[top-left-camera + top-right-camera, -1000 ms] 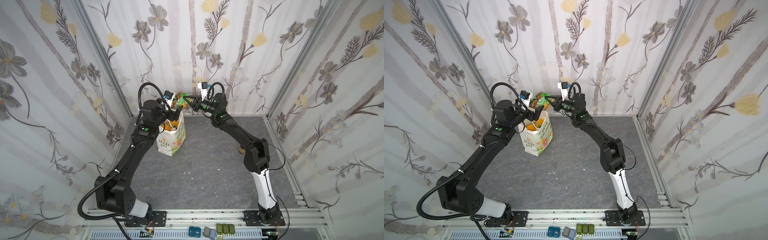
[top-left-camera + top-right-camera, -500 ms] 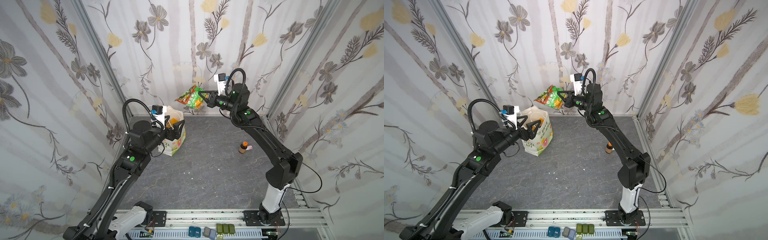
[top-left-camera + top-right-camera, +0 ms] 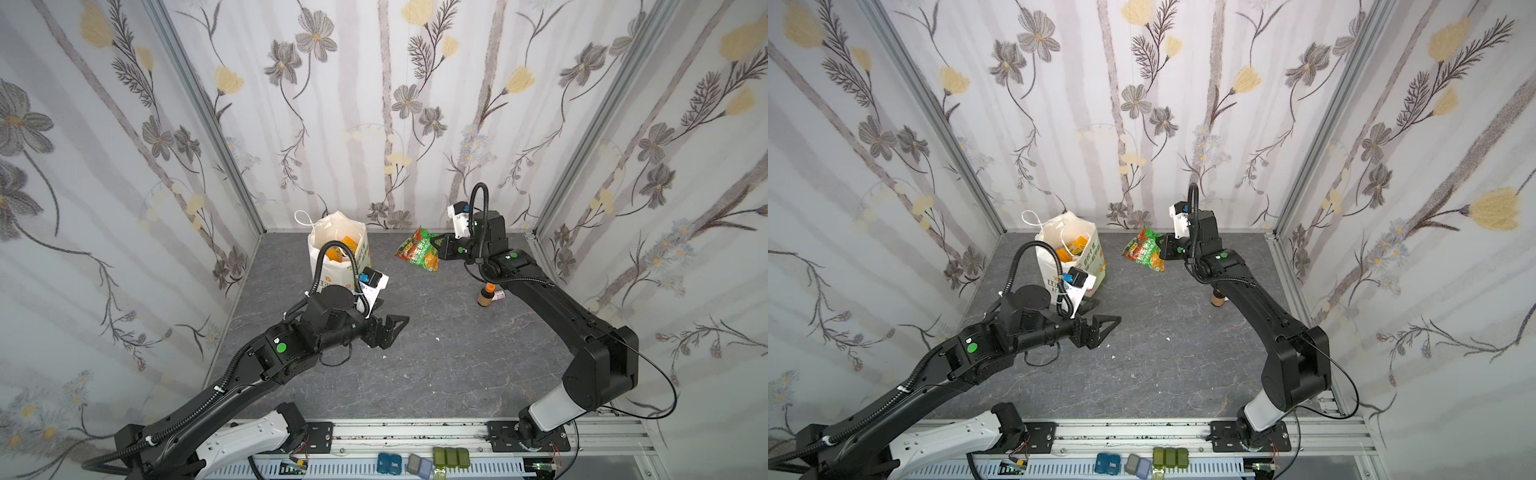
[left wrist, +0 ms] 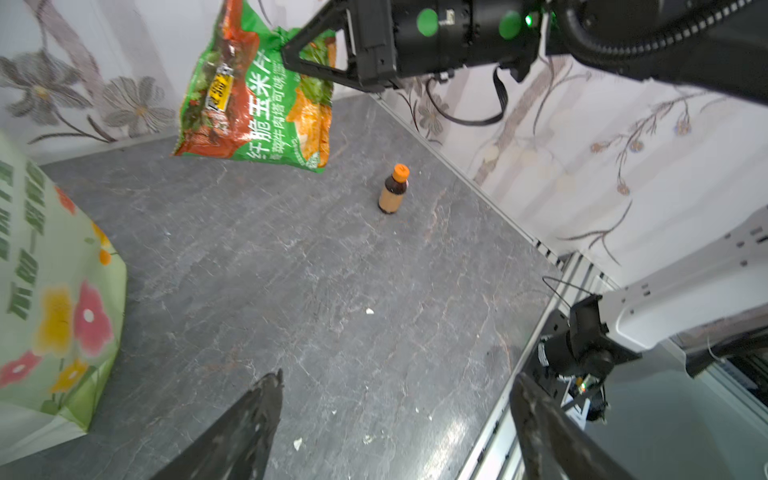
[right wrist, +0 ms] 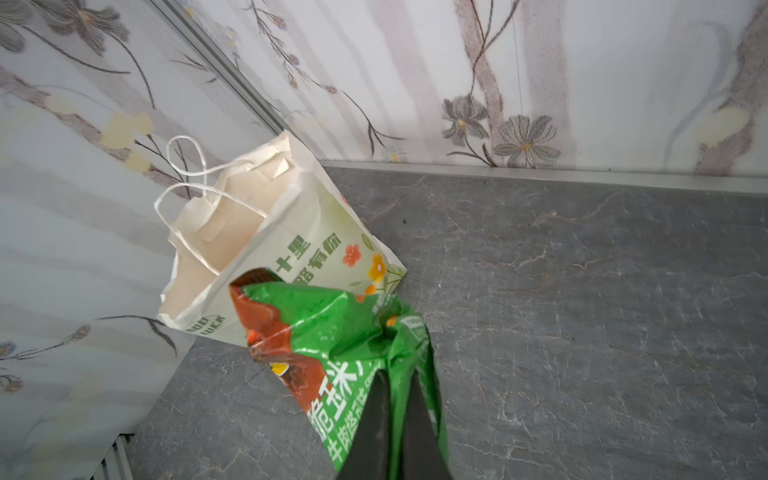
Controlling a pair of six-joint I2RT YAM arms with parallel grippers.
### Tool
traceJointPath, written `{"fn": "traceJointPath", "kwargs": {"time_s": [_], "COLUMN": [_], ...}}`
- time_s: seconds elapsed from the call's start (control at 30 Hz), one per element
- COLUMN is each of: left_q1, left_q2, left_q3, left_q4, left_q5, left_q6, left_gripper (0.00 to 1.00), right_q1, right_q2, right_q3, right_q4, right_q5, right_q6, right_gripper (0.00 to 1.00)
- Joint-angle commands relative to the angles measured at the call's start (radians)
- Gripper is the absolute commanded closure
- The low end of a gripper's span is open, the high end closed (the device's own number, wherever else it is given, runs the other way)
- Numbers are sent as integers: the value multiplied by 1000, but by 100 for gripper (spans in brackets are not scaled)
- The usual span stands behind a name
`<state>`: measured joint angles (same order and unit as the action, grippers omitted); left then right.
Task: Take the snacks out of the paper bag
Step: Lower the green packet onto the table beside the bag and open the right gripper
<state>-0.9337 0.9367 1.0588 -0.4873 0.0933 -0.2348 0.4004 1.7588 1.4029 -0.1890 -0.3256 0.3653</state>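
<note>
The white paper bag (image 3: 338,249) (image 3: 1071,253) stands open at the back left, upright, with orange snack packets (image 3: 343,247) (image 3: 1073,249) showing inside. My right gripper (image 3: 436,245) (image 3: 1163,249) (image 5: 397,378) is shut on the top edge of a green snack packet (image 3: 417,249) (image 3: 1144,250) (image 4: 257,95) (image 5: 332,332), which hangs in the air to the right of the bag. My left gripper (image 3: 390,320) (image 3: 1106,316) (image 4: 397,376) is open and empty above the floor, in front of the bag. The bag's printed side (image 4: 54,291) shows in the left wrist view.
A small brown bottle with an orange cap (image 3: 484,294) (image 3: 1217,298) (image 4: 394,189) stands on the grey floor under my right forearm. Flowered walls close in the back and both sides. A metal rail (image 3: 415,432) runs along the front edge.
My right gripper has carried the green packet from above the bag's mouth rightwards and down. My left arm has drawn back from the bag towards the front.
</note>
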Motion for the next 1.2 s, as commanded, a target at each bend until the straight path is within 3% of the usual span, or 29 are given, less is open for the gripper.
{"fn": "traceJointPath", "kwargs": {"time_s": [0.0, 0.4, 0.83, 1.03, 1.17], "left_q1": [-33, -39, -24, -21, -17], "left_q2": [-2, -29, -12, -16, -12], "left_q3": [-19, -62, -33, -38, -27], "left_q4": [-45, -72, -122, -123, -123], "left_q5": [-72, -126, -187, -206, -216], "left_q6": [17, -57, -83, -75, -61], "left_gripper": [11, 10, 10, 9, 9], "right_q1": [-6, 6, 21, 28, 32], "right_q2": [39, 258, 381, 382, 339], "right_q3": [-34, -77, -79, -49, -26], "right_q4": [15, 29, 23, -28, -86], "right_q5": [-2, -87, -39, 35, 88], "right_q6": [11, 20, 2, -37, -84], "right_gripper": [100, 97, 83, 68, 50]}}
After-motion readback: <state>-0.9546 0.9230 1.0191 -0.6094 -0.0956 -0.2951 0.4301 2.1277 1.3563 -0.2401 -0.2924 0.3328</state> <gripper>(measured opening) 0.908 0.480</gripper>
